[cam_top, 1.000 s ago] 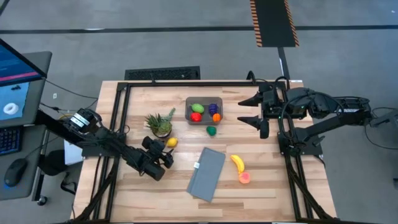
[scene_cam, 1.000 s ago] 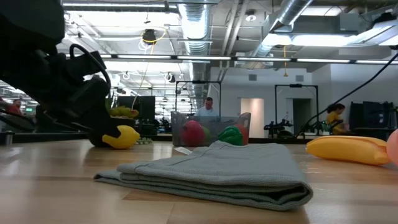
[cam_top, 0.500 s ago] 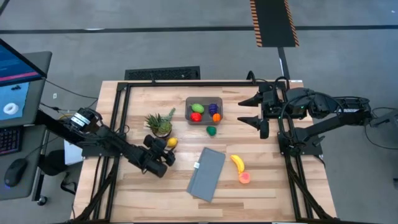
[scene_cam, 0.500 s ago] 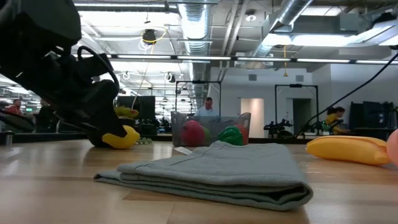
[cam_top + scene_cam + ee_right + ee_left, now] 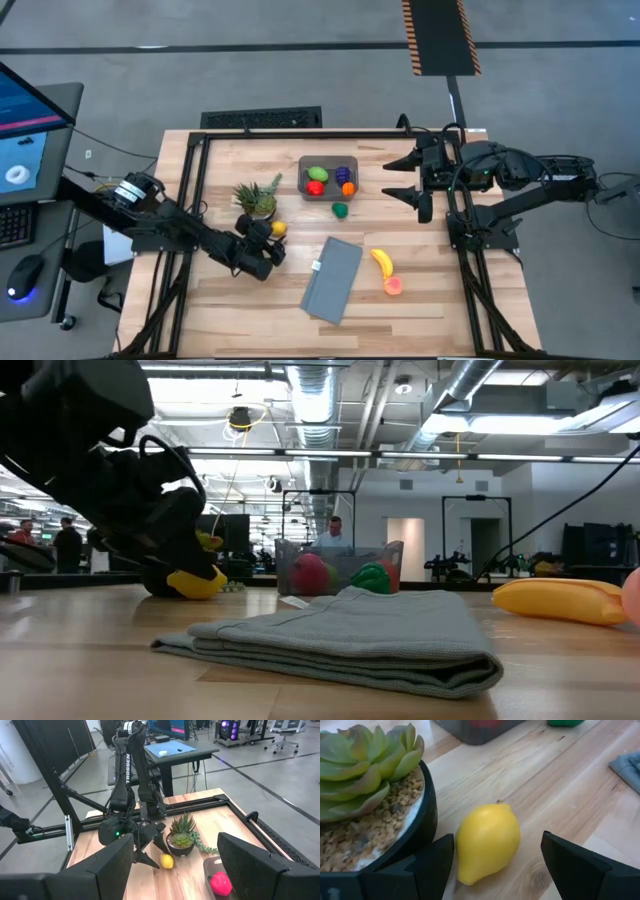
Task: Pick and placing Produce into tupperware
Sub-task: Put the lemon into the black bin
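Note:
The yellow lemon lies on the table beside the potted plant. My left gripper is open and low, with one finger on each side of the lemon. The smoky tupperware holds light green, purple, red and orange pieces. A dark green piece rests on the table just near of it. A banana and a pink piece lie toward the right near side. My right gripper is open and waits above the table's far right. My left gripper has one finger right beside the lemon's side, coming slanted down from the table's near left. Whether that finger touches the lemon, I cannot tell. The other finger stands well apart from it.
A folded grey-blue cloth lies on the near middle of the table. The plant's black pot stands close against the left gripper's finger. A black frame rail runs along the table's left edge. People show in the room beyond.
My left gripper has moved toward the table's far edge and a little right, moving in on the lemon until its fingers stand on either side of it. The lemon has stayed where it was.

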